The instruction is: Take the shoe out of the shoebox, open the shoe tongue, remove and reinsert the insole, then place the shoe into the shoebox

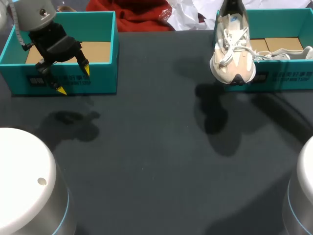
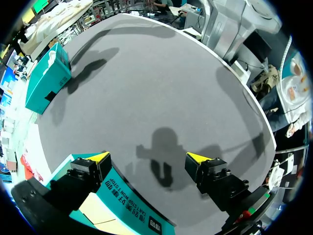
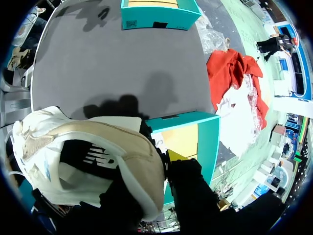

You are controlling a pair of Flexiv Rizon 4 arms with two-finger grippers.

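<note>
A white and beige sneaker hangs toe-down in the air just in front of the right teal shoebox. My right gripper is shut on the sneaker's heel collar; only one yellow fingertip shows, and the shoe hides the other. In the right wrist view the sneaker is close under the camera, with the shoebox behind it. My left gripper is open and holds nothing. It hovers over the front wall of the left teal box, one fingertip above the box.
Part of a second pale shoe with white laces lies in the right shoebox on brown cardboard. The left box shows a bare cardboard floor. Dark tabletop stretches between and in front of the boxes.
</note>
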